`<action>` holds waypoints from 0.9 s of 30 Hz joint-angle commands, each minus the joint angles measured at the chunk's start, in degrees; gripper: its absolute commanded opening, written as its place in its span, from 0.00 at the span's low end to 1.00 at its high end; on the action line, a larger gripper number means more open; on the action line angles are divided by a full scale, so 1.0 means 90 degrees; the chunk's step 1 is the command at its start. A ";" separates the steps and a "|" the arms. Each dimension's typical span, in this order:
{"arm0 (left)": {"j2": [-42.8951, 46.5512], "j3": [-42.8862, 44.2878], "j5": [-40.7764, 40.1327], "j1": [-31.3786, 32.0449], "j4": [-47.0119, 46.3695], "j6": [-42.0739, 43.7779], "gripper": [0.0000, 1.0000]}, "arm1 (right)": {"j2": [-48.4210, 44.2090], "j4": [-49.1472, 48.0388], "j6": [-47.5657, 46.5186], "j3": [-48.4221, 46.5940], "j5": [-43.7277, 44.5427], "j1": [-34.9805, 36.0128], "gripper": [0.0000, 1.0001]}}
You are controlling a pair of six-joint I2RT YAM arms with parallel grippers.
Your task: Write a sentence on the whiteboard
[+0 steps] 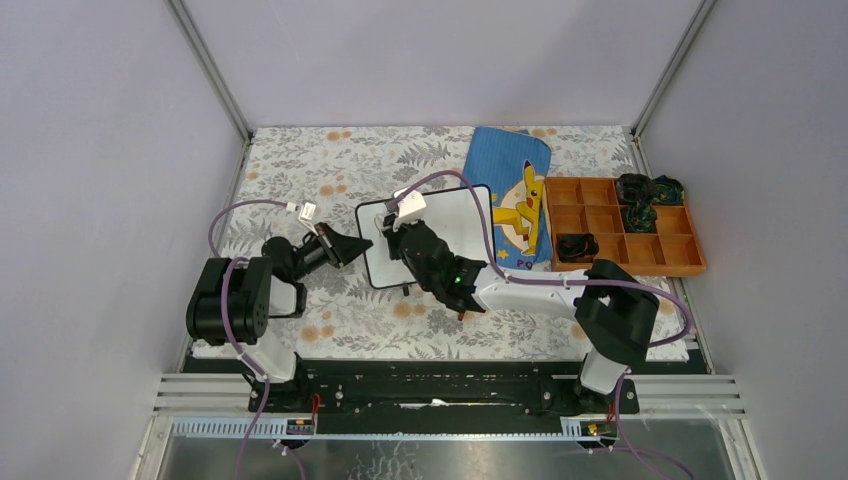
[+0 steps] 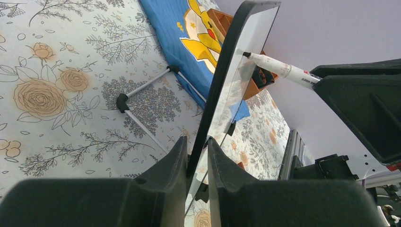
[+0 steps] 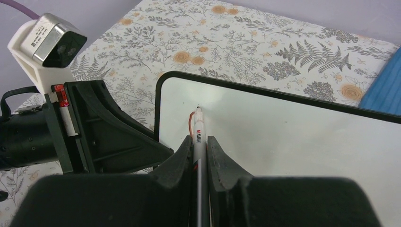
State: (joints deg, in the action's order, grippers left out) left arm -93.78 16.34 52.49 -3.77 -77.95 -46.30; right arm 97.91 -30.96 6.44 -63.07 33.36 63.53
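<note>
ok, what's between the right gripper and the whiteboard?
Only the marker: the right gripper is shut on its barrel, and its tip touches the whiteboard beside a short red stroke. The right wrist view shows it.

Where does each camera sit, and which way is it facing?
Top external: high behind the bases, looking down on the table; left arm and right arm show.
Left wrist: on the left arm, facing along the whiteboard's edge; own jaws clamp it.
Right wrist: on the right arm, facing down the marker at the board; own jaws grip it.
Shared: both wrist views show whiteboard and marker.
</note>
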 commanded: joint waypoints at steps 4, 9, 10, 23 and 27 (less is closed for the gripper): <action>0.0039 0.0050 -0.0075 0.0067 0.0274 0.0203 0.00 | 0.0076 -0.0044 0.0113 -0.0354 -0.0062 -0.0115 0.00; 0.0053 0.0050 -0.0081 0.0069 0.0273 0.0203 0.00 | 0.0095 0.0037 0.0144 -0.0382 -0.0042 -0.0149 0.00; 0.0049 0.0050 -0.0082 0.0068 0.0273 0.0203 0.00 | 0.0098 0.0059 0.0144 -0.0380 -0.0019 -0.0159 0.00; 0.0058 0.0051 -0.0090 0.0082 0.0263 0.0203 0.00 | -0.0027 0.0312 0.0263 -0.0209 0.0284 -0.0269 0.00; 0.0044 0.0065 -0.0094 0.0082 0.0273 0.0203 0.00 | -0.0127 0.0317 0.0267 -0.0102 0.0396 -0.0271 0.00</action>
State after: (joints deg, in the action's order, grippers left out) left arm -93.56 16.43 52.07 -3.57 -77.41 -45.84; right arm 98.41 -29.82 8.84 -63.92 33.34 62.81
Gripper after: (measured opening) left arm 0.246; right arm 0.168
